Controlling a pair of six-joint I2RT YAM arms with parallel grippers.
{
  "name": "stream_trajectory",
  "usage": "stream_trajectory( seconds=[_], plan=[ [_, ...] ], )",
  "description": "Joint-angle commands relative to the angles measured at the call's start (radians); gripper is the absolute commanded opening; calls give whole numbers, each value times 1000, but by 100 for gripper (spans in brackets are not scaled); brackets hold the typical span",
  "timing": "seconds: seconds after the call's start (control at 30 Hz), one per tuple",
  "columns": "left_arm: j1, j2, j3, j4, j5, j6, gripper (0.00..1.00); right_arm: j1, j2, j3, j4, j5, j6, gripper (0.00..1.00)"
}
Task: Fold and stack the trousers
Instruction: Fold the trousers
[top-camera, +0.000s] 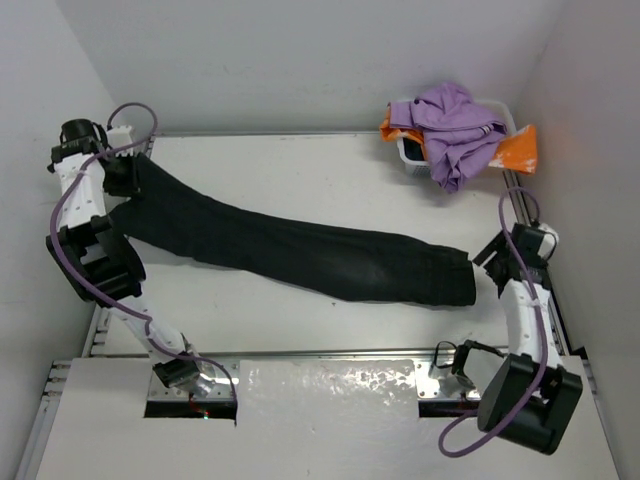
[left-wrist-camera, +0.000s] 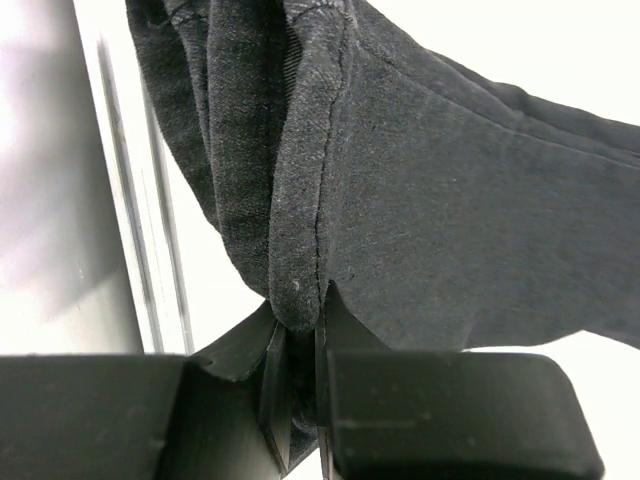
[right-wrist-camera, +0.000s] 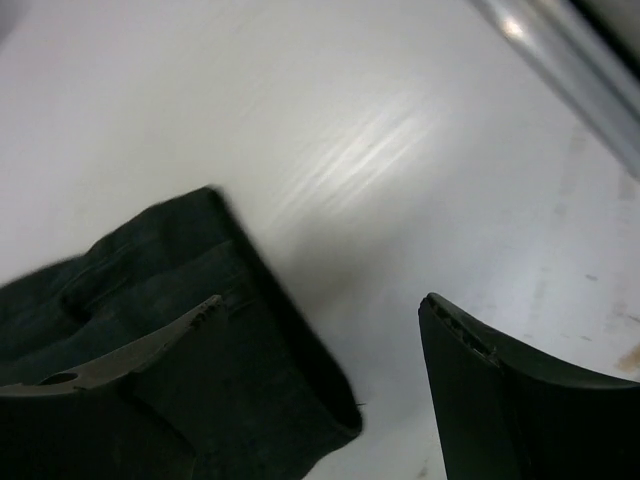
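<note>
Trousers (top-camera: 300, 250) lie stretched as a long diagonal band on the table (top-camera: 330, 170), running from the far-left corner to the near right. They appear to be doubled leg on leg.

Left claw (left-wrist-camera: 297, 340): clamped tight on a bunched fold of fabric at the far-left end. Cloth fills the gap between the fingers and rises taut from it. The grip looks secure.

Right claw (right-wrist-camera: 322, 305): spread wide, holding nothing. One finger sits over the corner of the near-right end, the other over bare table just beside the edge. I cannot tell whether that first finger touches the cloth.

Step in hand, my reading: pinch the right end so both ends can be brought together for a fold.

To do it well:
- Shift the right claw further over the cloth so both fingers straddle the edge.
- Go down to the table and catch every layer, not only the top one.
- Hold the left tension steady, since slack would likely wrinkle the band.

Risk: closing from this position would probably take only the corner, or miss.
</note>
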Motion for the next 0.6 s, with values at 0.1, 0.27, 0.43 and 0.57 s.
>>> stream_trajectory(
  seconds=[0.1, 0.27, 0.43, 0.57],
  plan=[
    [-146, -117, 140, -114, 145, 7, 0, 203, 122, 38, 76, -111, -21, 73],
    [-376, -113, 180, -136, 251, -71, 0, 212, 194, 21, 104, -164, 44, 73],
    [-502, -131, 70, -44, 295, -226, 0, 212, 249, 24, 82, -148, -24, 74],
    [-687, -139, -10, 63, 296, -304, 0, 214, 355, 1, 155, -200, -30, 74]
  ],
)
